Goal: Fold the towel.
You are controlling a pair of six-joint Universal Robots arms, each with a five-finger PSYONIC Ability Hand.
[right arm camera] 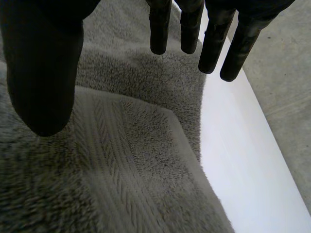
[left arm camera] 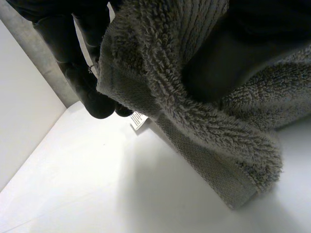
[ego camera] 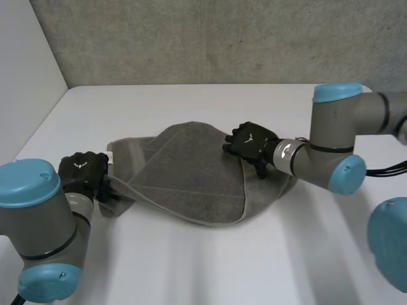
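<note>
On the counter (ego camera: 191, 267) lay the grey towel (ego camera: 184, 171), half folded. The left hand (ego camera: 82, 168) pinched its left end, lifted in the wrist view. The right hand (ego camera: 253, 141) held its fingers (right arm camera: 214, 43) straight and empty above it.

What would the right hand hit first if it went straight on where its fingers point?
Probably the grey towel, which lies just beyond the straight fingers of the right hand; how near is hard to judge.
</note>
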